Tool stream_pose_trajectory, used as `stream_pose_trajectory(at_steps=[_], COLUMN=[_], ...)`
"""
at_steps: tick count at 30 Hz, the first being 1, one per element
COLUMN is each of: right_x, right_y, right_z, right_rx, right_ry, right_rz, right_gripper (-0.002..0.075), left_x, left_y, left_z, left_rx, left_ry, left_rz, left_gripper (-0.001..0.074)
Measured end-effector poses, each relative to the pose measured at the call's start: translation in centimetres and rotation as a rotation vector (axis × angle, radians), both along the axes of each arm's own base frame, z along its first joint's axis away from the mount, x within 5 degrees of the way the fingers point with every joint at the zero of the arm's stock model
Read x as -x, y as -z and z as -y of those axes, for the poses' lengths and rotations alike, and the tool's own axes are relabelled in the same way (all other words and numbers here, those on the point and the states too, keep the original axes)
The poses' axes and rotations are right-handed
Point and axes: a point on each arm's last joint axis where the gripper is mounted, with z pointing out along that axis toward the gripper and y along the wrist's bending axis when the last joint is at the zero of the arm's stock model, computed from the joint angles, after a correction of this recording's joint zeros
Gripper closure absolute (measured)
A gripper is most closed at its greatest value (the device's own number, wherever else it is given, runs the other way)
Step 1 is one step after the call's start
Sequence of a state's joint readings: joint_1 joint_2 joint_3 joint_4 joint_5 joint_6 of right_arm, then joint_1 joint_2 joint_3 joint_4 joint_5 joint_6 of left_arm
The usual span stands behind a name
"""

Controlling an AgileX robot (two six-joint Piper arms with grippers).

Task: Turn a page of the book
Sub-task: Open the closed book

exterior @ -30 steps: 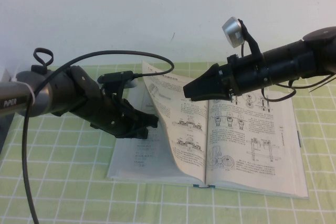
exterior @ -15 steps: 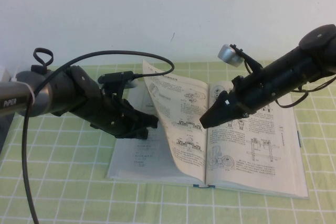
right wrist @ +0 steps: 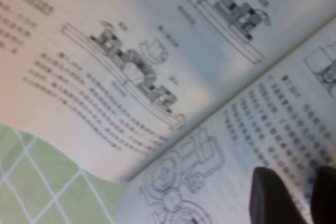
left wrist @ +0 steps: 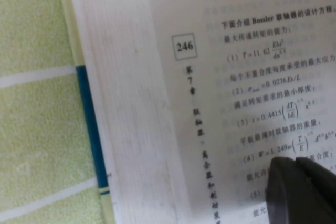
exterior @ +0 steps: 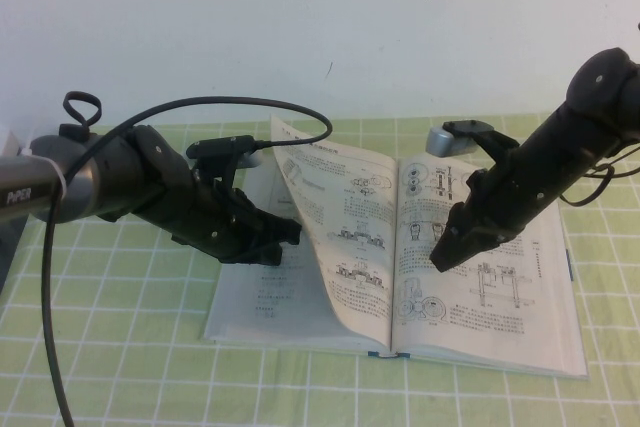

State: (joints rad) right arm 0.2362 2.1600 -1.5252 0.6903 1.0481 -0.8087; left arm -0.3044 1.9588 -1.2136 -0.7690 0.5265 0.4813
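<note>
A: Book (exterior: 480, 287) placement? 
B: It lies open on the green-checked desk (exterior: 120, 347), spine running from twelve to six o'clock, near the middle.

A: And the page (exterior: 335, 237)? 
B: It stands half raised just left of the spine, curling toward eleven o'clock, its mechanical drawings facing right.

A: Where is the left hand (exterior: 285, 237)? 
B: At nine o'clock from the raised page, low over the book's left leaf; the left wrist view shows its dark fingertips (left wrist: 302, 190) close together by the text of sheet 246, pinching nothing I can make out.

A: The right hand (exterior: 445, 252)? 
B: It points down at the right-hand leaf, about three o'clock from the spine. Its two fingertips (right wrist: 273, 198) stand a narrow gap apart just above the print, holding nothing; whether they touch the paper I cannot tell.
</note>
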Motion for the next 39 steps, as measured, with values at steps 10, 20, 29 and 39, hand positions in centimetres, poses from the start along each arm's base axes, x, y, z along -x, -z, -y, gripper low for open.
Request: stream_pose_trajectory(at_steps=[10,20,29,39], right_x=[-0.1,-0.2,-0.2,-0.4], right_y=[0.3,0.3,0.5,0.6], right_z=[0.4,0.5,0.8,0.9], right_rx=[0.053,0.064,0.106,0.129], right_ry=[-0.01,-0.001,0.005,0.054], right_rz=[0.019,0.03,0.025,0.02], right_gripper=[0.0627,0.0633,0.0633,0.0633], left_x=[0.3,1.8,2.8,2.2], left_y=[-3.2,-9.0,-11.2,-8.8], left_z=[-0.2,-0.6,-0.5,0.6], left_rx=[0.02,0.069,0.128,0.115], left_ry=[-0.008,0.002,0.019,0.049], left_rz=[0.092,0.222,0.252,0.208], left_gripper=[0.0737,0.0738,0.0738,0.0738])
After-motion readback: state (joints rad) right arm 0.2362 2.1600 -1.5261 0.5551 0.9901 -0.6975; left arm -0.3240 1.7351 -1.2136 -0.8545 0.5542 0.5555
